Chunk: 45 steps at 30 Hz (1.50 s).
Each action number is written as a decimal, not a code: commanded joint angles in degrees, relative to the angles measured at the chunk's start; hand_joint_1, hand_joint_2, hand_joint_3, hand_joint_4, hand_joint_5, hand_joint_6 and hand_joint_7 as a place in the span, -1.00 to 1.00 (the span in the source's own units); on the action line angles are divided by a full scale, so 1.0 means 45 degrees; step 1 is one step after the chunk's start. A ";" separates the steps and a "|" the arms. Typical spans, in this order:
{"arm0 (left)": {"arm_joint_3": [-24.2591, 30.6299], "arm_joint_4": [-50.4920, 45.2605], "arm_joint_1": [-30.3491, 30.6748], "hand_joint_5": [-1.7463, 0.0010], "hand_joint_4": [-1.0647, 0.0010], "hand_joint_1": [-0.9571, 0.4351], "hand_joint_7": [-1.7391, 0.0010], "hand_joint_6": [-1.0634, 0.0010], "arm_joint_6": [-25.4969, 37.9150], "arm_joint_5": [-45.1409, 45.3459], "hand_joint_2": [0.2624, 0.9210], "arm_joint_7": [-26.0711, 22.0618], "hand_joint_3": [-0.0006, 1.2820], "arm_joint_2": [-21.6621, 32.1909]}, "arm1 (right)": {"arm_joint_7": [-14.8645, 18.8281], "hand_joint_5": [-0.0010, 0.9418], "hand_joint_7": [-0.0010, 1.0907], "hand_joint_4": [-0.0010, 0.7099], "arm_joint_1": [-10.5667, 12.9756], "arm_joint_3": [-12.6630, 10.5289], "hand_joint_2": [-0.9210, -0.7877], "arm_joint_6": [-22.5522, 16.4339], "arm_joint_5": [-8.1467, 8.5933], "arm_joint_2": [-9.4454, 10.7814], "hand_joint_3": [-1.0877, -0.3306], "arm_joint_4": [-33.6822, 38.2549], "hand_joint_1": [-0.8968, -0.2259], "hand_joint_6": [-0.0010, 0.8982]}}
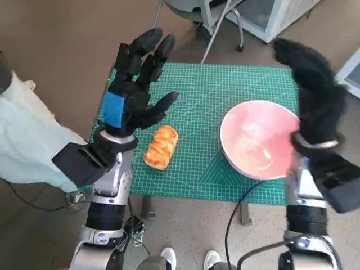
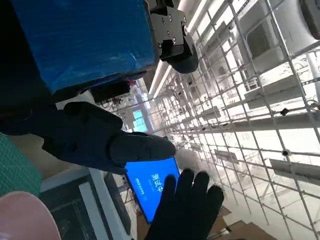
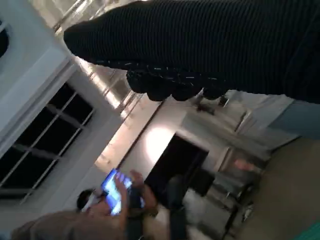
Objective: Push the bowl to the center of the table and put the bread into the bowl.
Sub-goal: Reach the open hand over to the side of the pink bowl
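A pink bowl (image 1: 259,139) sits on the right part of the green cutting mat (image 1: 208,95), near the table's front edge; a sliver of it (image 2: 20,217) shows in the left wrist view. A golden bread roll (image 1: 161,147) lies on the mat left of centre. My left hand (image 1: 134,79) is raised above the mat's left side, just behind the bread, fingers spread and holding nothing. My gloved right hand (image 1: 313,84) is raised above the bowl's right rim, fingers apart and empty; it also appears in the left wrist view (image 2: 187,207). It does not touch the bowl.
A person in a pale sleeve (image 1: 28,135) stands at the left of the table. Metal chair legs (image 1: 219,25) and a white cabinet (image 1: 275,17) stand behind the table. A cable (image 1: 236,208) hangs below the front edge. In the right wrist view a person (image 3: 115,200) holds a phone.
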 commanded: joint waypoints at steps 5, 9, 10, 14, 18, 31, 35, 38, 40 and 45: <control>0.0147 0.0103 0.0228 0.99 0.45 -0.25 0.17 0.98 -0.0269 -0.0314 1.00 -0.0253 -0.60 0.0022 | -0.1920 -1.00 0.36 -0.13 0.1048 -0.1443 -1.00 -0.1484 -0.1258 -0.0603 -0.23 0.2047 0.17 -1.00; 0.0195 0.0221 0.0284 0.99 0.45 -0.26 0.20 0.96 -0.0391 -0.0343 1.00 -0.0306 -0.60 0.0022 | -0.2643 -1.00 0.35 -0.16 0.1335 -0.1830 -1.00 -0.2095 -0.1546 -0.0734 -0.27 0.3353 0.20 -1.00; 0.0208 0.0289 0.0288 0.99 0.45 -0.26 0.20 0.95 -0.0443 -0.0351 1.00 -0.0320 -0.60 0.0027 | -0.2831 -1.00 0.34 -0.17 0.1399 -0.1906 -1.00 -0.2239 -0.1621 -0.0765 -0.28 0.3795 0.20 -1.00; 0.0238 0.0532 0.0259 0.99 0.45 -0.26 0.25 0.91 -0.0559 -0.0361 1.00 -0.0320 -0.61 0.0029 | -0.3511 -1.00 0.33 -0.18 0.1641 -0.2031 -1.00 -0.2659 -0.1923 -0.0755 -0.33 0.5380 0.23 -1.00; 0.0243 0.0612 0.0261 1.00 0.46 -0.26 0.26 0.89 -0.0562 -0.0341 1.00 -0.0279 -0.60 0.0033 | -0.3862 -0.99 0.26 -0.21 0.1705 -0.2029 -1.00 -0.2766 -0.1900 -0.0635 -0.36 0.6896 0.23 -0.99; 0.0296 0.0438 0.0381 1.00 0.47 -0.28 0.28 0.87 -0.0414 -0.0349 1.00 -0.0276 -0.60 0.0172 | -0.3492 -0.99 -0.12 -0.29 0.1076 -0.2323 -1.00 -0.1317 -0.0803 0.0566 -0.37 0.9316 0.18 -0.77; 0.0340 0.0375 0.0436 1.00 0.47 -0.29 0.29 0.86 -0.0374 -0.0397 1.00 -0.0334 -0.60 0.0252 | -0.2907 -0.97 -0.11 -0.24 0.0658 -0.2727 -1.00 -0.0642 -0.0061 0.1060 -0.39 0.9585 0.27 -0.70; 0.0365 0.0282 0.0498 1.00 0.46 -0.29 0.32 0.83 -0.0321 -0.0414 1.00 -0.0362 -0.61 0.0323 | -0.2385 -0.96 -0.09 -0.20 0.0368 -0.3071 -1.00 -0.0169 0.0478 0.1356 -0.41 0.9731 0.34 -0.64; 0.0388 0.0216 0.0542 1.00 0.46 -0.30 0.33 0.82 -0.0291 -0.0409 1.00 -0.0376 -0.61 0.0386 | -0.2143 -0.96 -0.07 -0.19 0.0164 -0.3247 -1.00 0.0160 0.0734 0.1512 -0.40 0.9844 0.38 -0.62; 0.0462 0.0089 0.0693 1.00 0.47 -0.30 0.37 0.79 -0.0321 -0.0324 1.00 -0.0364 -0.62 0.0566 | -0.2345 -0.97 0.01 -0.16 -0.0349 -0.3325 -1.00 0.0700 0.0793 0.1877 -0.40 1.0094 0.40 -0.60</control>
